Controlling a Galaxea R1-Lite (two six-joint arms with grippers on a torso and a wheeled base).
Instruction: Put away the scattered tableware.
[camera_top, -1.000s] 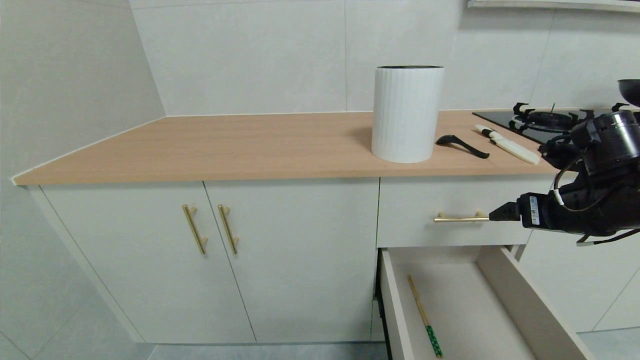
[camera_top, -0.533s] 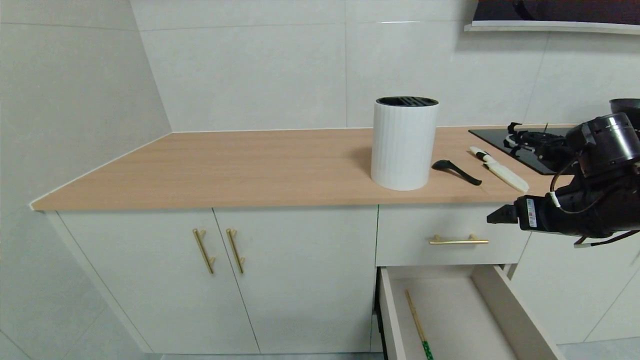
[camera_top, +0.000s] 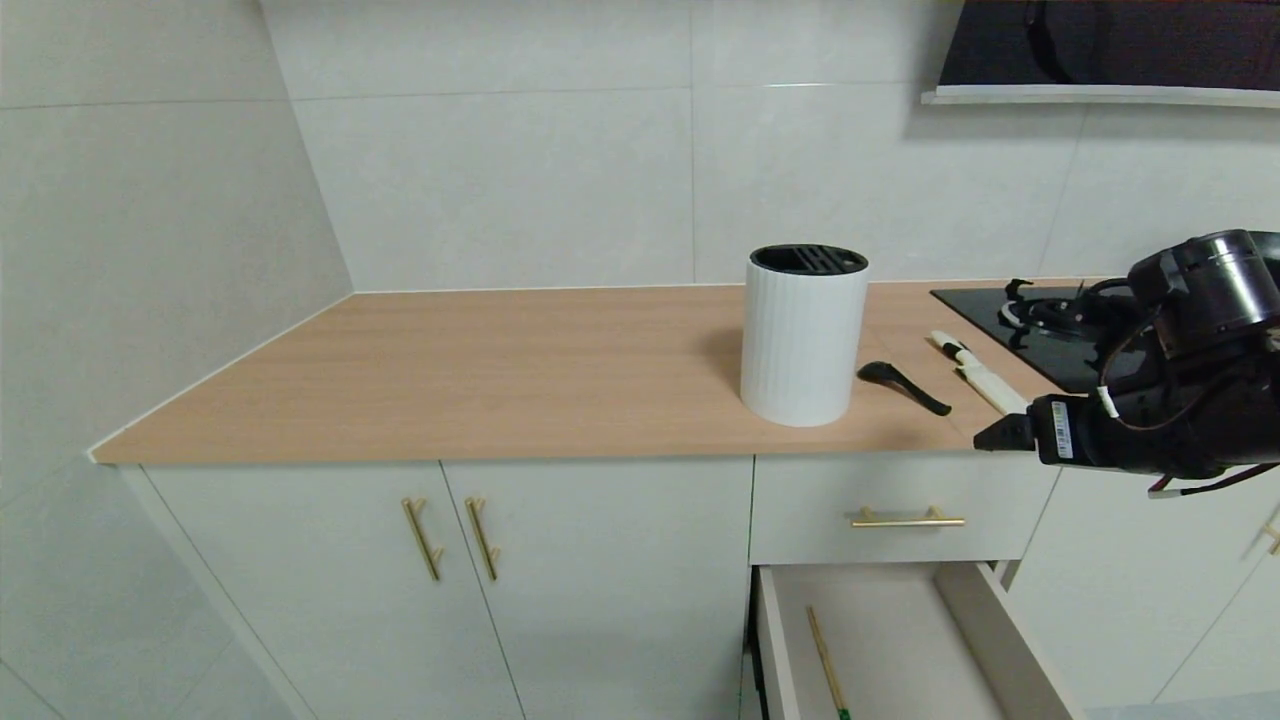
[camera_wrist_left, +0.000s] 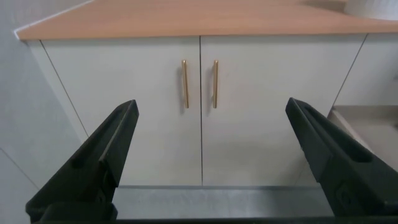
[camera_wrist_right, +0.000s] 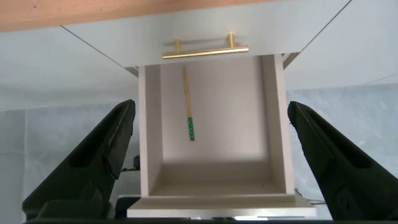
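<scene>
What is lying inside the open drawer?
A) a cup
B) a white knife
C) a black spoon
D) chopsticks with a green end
D: the chopsticks lie on the floor of the open drawer, while the black spoon and the white knife lie up on the counter.
</scene>
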